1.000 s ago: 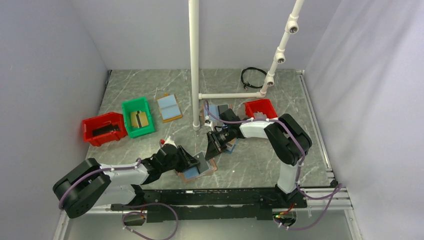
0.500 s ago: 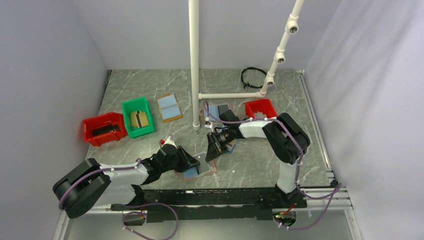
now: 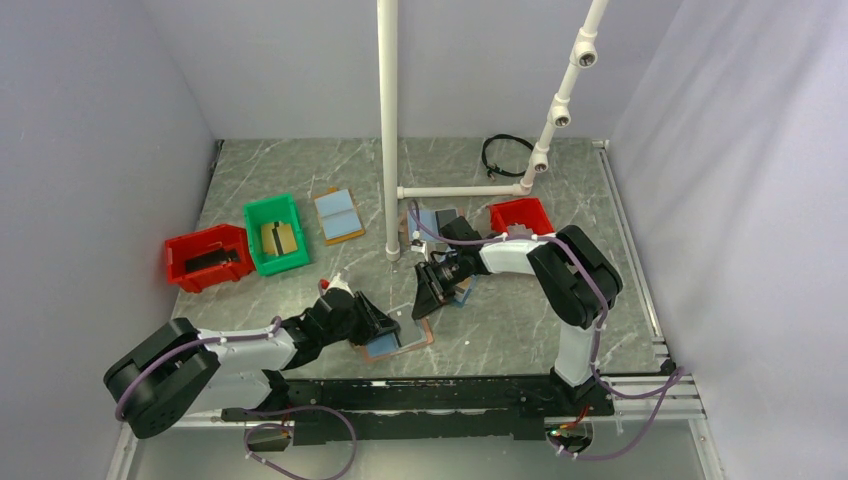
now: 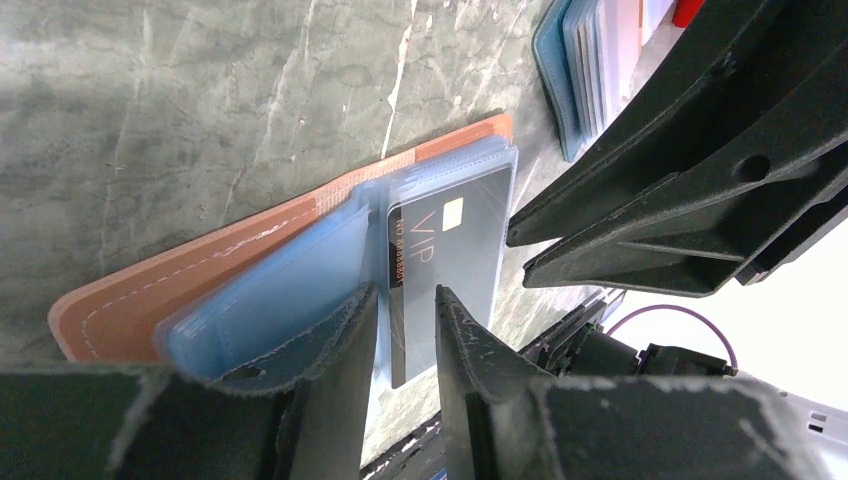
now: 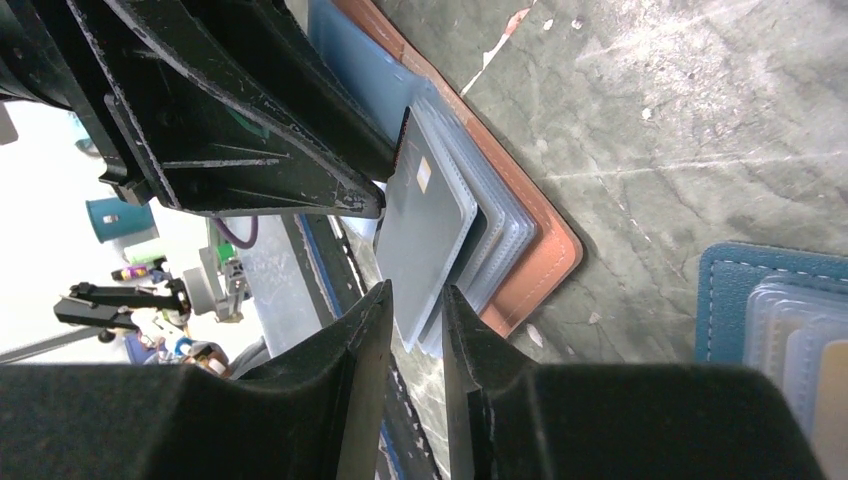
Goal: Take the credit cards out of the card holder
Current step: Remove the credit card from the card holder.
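The card holder (image 3: 424, 337) lies open on the table between the arms, tan-brown rim, light blue clear sleeves. A dark grey credit card (image 4: 452, 250) marked VIP sits in its right half. My left gripper (image 3: 385, 322) rests on the holder. Its fingers stand a narrow gap apart over the card's left edge in the left wrist view (image 4: 405, 300). My right gripper (image 3: 421, 304) comes from the far side. Its fingers stand a narrow gap apart around the lifted sleeve corner with the card (image 5: 425, 235), as the right wrist view (image 5: 417, 300) shows. The holder's rim (image 5: 540, 260) lies flat.
A teal-rimmed holder (image 5: 740, 290) with light cards lies close beside the right gripper. Another holder (image 3: 338, 214) lies at the back. A green bin (image 3: 275, 232), a red bin (image 3: 208, 256) and a second red bin (image 3: 520, 215) stand around. A white pipe (image 3: 388, 130) rises mid-table.
Almost nothing has moved. The right gripper has shifted very slightly at the holder's far corner; the left arm holds still.
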Robot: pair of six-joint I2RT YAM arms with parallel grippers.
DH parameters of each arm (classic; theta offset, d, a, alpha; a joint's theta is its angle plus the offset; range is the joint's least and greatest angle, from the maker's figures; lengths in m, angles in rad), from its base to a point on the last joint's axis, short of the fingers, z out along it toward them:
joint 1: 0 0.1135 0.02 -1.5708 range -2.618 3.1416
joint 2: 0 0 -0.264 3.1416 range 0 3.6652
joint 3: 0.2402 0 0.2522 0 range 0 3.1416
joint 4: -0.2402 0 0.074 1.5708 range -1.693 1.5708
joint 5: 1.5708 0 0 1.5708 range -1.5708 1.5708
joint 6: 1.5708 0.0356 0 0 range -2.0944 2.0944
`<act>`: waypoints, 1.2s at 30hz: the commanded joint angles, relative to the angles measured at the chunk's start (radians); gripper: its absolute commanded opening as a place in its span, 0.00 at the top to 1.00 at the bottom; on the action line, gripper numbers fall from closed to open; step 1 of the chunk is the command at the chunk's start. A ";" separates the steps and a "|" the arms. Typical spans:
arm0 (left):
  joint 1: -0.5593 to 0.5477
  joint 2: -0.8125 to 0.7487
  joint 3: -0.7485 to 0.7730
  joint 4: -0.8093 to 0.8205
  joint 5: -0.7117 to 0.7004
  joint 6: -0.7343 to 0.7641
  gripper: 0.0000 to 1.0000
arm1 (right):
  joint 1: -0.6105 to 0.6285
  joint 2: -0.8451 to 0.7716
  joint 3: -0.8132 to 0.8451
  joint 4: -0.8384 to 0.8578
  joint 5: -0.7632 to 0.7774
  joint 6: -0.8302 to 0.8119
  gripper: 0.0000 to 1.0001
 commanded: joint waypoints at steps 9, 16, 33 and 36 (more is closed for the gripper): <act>-0.004 -0.010 0.002 -0.004 -0.009 0.007 0.66 | -0.004 -0.056 0.034 -0.020 0.101 -0.046 0.72; -0.005 -0.020 0.000 -0.001 -0.009 0.008 0.66 | -0.004 -0.059 0.024 0.003 0.054 -0.028 0.72; -0.004 -0.021 -0.010 0.025 -0.005 0.005 0.65 | 0.022 0.006 0.030 -0.011 0.058 -0.018 0.75; -0.005 -0.014 -0.008 0.029 0.000 0.005 0.64 | 0.023 0.017 0.033 -0.020 0.079 -0.023 0.75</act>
